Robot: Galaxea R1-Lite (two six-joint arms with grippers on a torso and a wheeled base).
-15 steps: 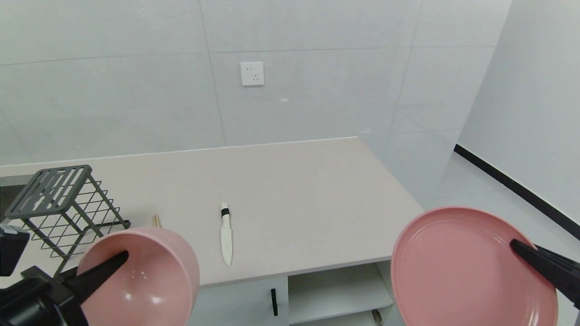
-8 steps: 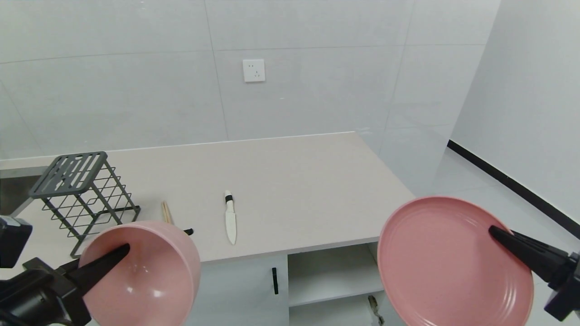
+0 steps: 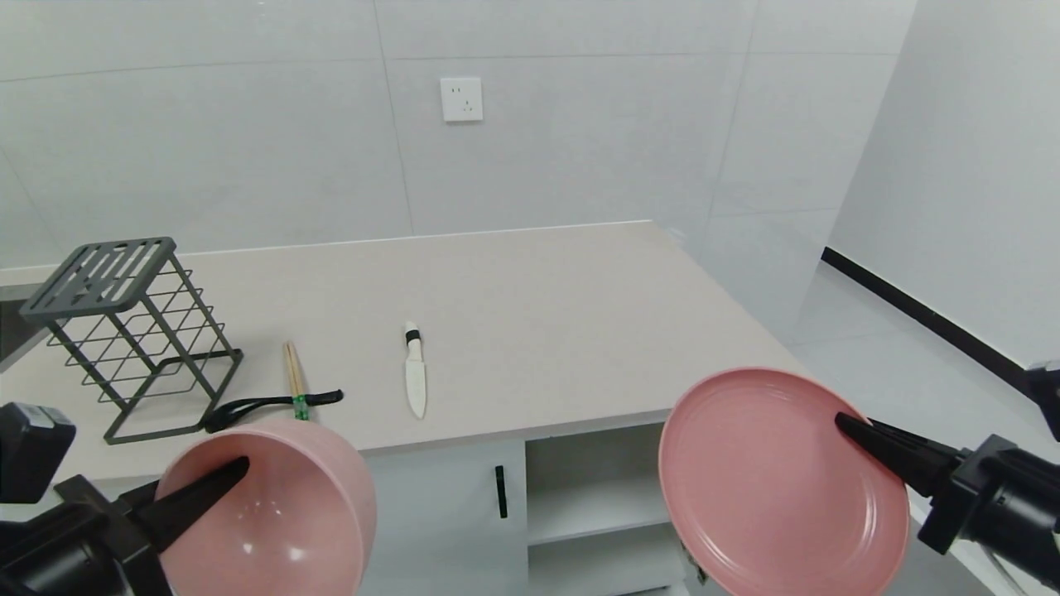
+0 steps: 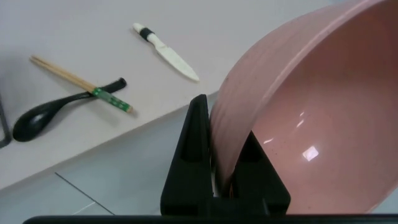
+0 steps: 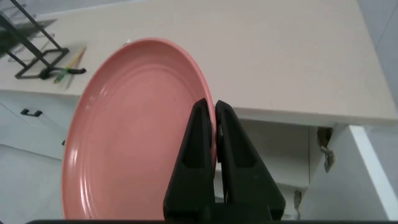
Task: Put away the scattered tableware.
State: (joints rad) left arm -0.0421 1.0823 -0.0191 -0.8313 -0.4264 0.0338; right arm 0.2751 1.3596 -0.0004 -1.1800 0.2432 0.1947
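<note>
The pink bowl (image 3: 273, 505) hangs near left, its wall pinched in the closed left hand (image 3: 236, 468). The pink plate (image 3: 770, 480) is near right, its rim clamped in the right hand (image 3: 845, 422). The view has pulled back from the tabletop (image 3: 538, 306), baring the knife (image 3: 414, 381), chopsticks (image 3: 291, 368) and spoon (image 3: 265, 406), all likely still to clear.
</note>
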